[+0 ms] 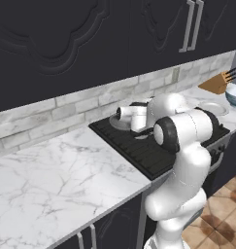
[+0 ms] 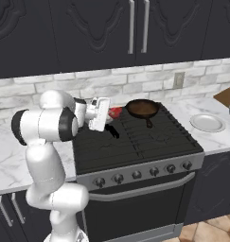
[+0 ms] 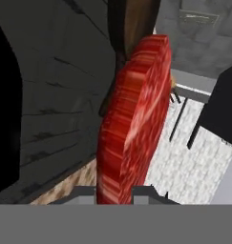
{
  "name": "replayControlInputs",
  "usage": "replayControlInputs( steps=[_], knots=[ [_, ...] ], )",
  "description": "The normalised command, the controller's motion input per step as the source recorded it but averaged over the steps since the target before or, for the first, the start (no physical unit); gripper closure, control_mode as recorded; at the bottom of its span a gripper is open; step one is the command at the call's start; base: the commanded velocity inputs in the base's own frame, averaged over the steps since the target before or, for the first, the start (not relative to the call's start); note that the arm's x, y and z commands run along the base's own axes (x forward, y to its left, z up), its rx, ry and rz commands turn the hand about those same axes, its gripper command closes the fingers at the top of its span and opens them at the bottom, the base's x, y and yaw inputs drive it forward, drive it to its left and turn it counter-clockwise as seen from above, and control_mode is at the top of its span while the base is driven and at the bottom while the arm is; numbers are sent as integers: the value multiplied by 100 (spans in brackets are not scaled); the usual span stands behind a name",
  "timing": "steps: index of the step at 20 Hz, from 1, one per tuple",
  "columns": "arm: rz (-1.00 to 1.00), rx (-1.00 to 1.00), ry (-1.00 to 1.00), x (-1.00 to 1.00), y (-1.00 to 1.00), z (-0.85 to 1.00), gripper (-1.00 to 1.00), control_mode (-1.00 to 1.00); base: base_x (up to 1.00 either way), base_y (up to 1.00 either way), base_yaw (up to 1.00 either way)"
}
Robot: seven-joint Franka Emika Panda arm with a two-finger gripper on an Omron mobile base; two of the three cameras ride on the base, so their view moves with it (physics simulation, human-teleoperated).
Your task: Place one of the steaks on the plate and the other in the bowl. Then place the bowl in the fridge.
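Two-finger gripper clamped on flat red marbled steak, edge-on, long axis along the fingers. Round pale flat plate far across, right of frame.

A red marbled steak stands edge-on, pinched in the gripper.
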Motion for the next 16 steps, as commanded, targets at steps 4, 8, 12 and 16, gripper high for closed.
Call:
replayControlInputs(
  steps=[4, 8, 12, 16],
  knots=[
    [0, 4, 21, -77, -53, 67, 100, -100, 0, 0, 0],
    [0, 3, 13, -99, -37, 49, 100, -100, 0, 0, 0],
    [1, 0, 8, -100, -9, 45, 100, -100, 0, 0, 0],
    [4, 0, 4, -97, 1, 45, 100, -100, 0, 0, 0]
  ],
)
